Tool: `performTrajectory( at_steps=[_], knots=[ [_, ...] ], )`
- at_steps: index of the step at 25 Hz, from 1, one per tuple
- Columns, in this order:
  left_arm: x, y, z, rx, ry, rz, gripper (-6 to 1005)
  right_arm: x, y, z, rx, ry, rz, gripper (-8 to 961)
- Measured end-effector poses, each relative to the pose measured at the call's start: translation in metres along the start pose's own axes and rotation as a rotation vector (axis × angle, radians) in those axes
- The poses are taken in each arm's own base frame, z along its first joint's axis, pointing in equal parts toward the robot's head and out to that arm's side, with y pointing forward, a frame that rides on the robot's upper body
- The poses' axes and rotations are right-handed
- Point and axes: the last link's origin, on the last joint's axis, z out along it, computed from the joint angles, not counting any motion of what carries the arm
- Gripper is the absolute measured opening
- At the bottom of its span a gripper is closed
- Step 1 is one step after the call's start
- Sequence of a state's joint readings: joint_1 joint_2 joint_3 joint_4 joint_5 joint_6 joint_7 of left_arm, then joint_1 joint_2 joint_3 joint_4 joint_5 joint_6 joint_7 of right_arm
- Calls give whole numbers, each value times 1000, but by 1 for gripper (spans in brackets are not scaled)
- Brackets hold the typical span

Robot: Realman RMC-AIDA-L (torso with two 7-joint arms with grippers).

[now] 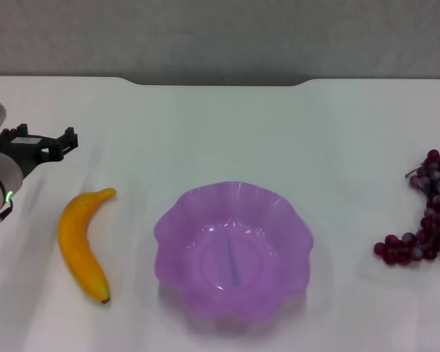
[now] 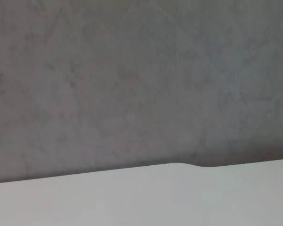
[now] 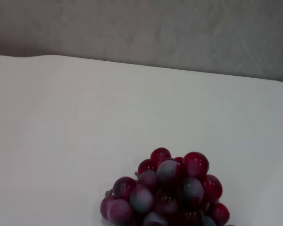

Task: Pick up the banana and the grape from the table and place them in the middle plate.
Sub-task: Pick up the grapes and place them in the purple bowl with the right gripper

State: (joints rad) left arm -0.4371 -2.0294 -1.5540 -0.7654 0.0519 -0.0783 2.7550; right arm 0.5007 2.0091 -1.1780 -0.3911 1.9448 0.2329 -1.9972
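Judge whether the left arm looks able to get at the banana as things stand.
Probably yes. The left tool sits at the table's left edge, just beyond the banana, with only bare tabletop between them. The middle plate lies on the banana's other side, out of the way.

A long curved yellow-orange banana (image 1: 81, 243) is seen, with a dark brown spot at its lower tip. A see-through purple plastic plate with a wavy rim (image 1: 233, 249) is coloured light purple all over, with paler shine near its middle. A bunch of small round dark red-purple grapes (image 1: 422, 213) is marked with pale, frosty patches (image 3: 167, 193). The flat tabletop (image 1: 220, 139) is plain white. The wall behind it (image 1: 220, 37) is grey and faintly blotchy. The left gripper (image 1: 37, 143) is black, on a white arm with a small green light.
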Motion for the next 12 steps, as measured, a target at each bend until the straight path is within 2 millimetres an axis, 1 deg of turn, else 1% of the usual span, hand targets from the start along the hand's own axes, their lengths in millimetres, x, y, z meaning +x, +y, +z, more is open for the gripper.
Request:
performTrajectory(
  at_steps=[10, 12],
  knots=[
    [-1, 0, 0, 0, -2, -2, 811, -3, 1, -1, -10, -14, -3, 546],
    [-1, 0, 0, 0, -1, -2, 810, -5, 3, 0, -20, -21, -14, 476]
  ],
)
